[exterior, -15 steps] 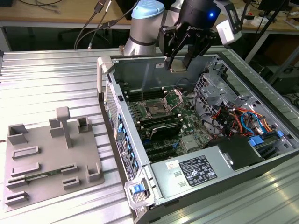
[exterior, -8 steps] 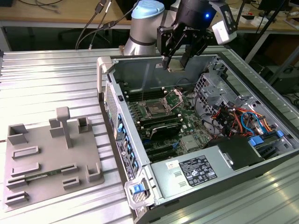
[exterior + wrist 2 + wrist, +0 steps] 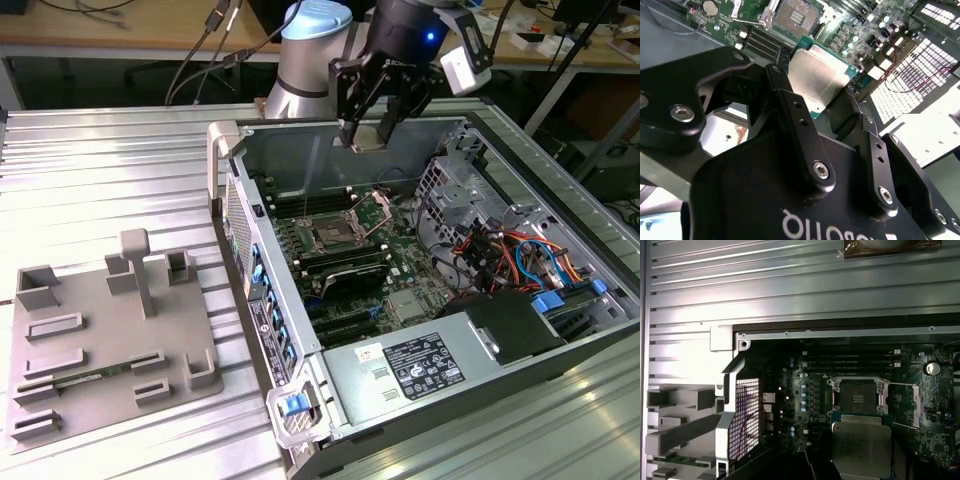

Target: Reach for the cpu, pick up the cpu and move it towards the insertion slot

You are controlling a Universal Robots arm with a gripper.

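My gripper (image 3: 368,135) hangs above the open computer case, shut on the cpu (image 3: 369,141), a small flat silvery square. In the second wrist view the cpu (image 3: 822,75) sits clamped between the two black fingers (image 3: 790,107), its metal top facing the camera. The insertion slot (image 3: 330,237) lies on the motherboard below and toward the exterior view's left of the gripper, its silver frame open and its centre dark. The first wrist view has the cpu (image 3: 861,447) just short of the insertion slot (image 3: 858,397), partly overlapping its edge. The slot (image 3: 795,15) stands beyond the chip in the second wrist view.
The case walls (image 3: 225,150) ring the motherboard. Black memory slots (image 3: 340,268) run beside the socket, and a drive cage with coloured cables (image 3: 500,250) fills the exterior view's right. A grey plastic tray (image 3: 100,330) rests on the ribbed metal table outside the case.
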